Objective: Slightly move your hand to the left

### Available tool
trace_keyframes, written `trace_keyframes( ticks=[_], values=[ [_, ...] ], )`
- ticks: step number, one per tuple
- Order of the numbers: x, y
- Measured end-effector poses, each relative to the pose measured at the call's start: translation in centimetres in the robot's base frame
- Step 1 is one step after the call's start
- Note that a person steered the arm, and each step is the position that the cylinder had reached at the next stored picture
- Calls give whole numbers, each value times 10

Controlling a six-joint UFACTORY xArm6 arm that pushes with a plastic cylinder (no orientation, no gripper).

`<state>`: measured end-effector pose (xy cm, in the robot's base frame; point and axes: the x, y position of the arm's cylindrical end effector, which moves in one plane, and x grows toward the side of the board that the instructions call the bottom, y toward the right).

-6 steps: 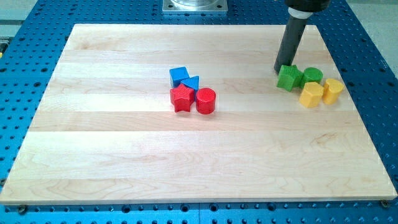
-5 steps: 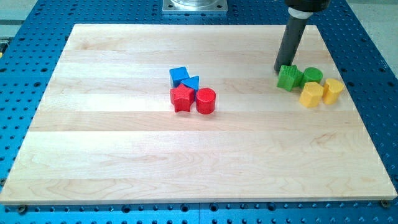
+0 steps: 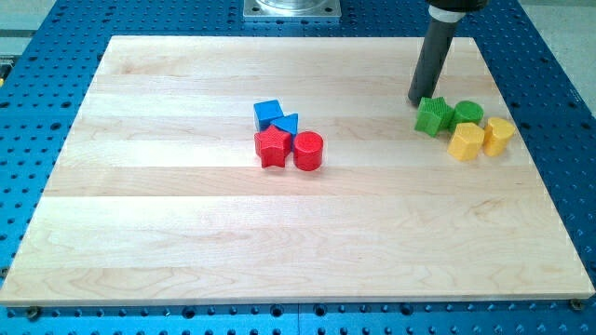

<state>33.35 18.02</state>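
Observation:
My dark rod comes down from the view's top right, and my tip (image 3: 418, 101) rests on the wooden board (image 3: 186, 233), just at the upper left edge of the green star block (image 3: 433, 116). A green cylinder (image 3: 468, 113) sits right of the star. Two yellow blocks lie below and right of them: one (image 3: 466, 141) beneath the green cylinder and one (image 3: 499, 135) further right. Whether my tip touches the green star cannot be told.
Near the board's middle is a tight cluster: a blue cube (image 3: 268, 114), a blue triangle (image 3: 287, 124), a red star (image 3: 272, 146) and a red cylinder (image 3: 308, 150). A blue perforated table (image 3: 37, 56) surrounds the board. A metal mount (image 3: 291, 9) is at the top.
My rod and tip have shifted slightly to the view's left and a touch up. No block has moved.

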Motion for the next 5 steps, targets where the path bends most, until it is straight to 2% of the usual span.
trace_keyframes(
  ticks=[3, 5],
  values=[
    [13, -40],
    [13, -40]
  ],
)
